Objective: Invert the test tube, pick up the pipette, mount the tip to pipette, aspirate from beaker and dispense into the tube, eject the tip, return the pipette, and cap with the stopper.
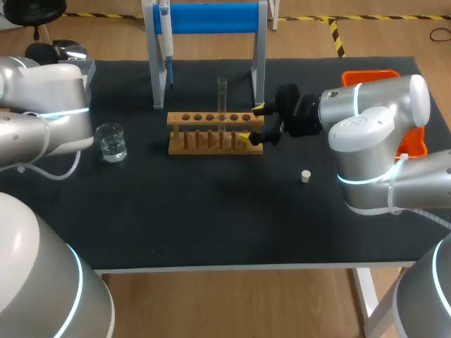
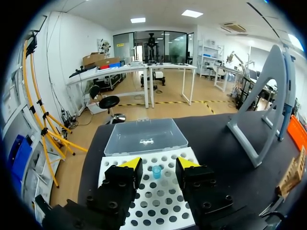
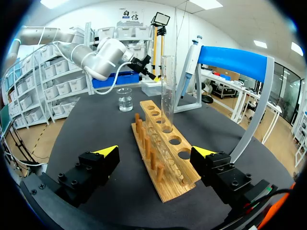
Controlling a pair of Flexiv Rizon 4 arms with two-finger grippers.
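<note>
The right gripper (image 3: pixel 156 153), fingers spread, straddles the near end of the wooden rack (image 3: pixel 169 181), the test tube (image 3: pixel 167 91) standing upright in a hole ahead of it, apparently mouth-up, so inversion looks done and the next move calls for grasping the blue tip in the white holed rack with the left gripper.

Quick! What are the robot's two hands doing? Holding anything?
Left gripper: open, empty.
Right gripper: open, empty, fingers either side of the wooden rack.
</note>
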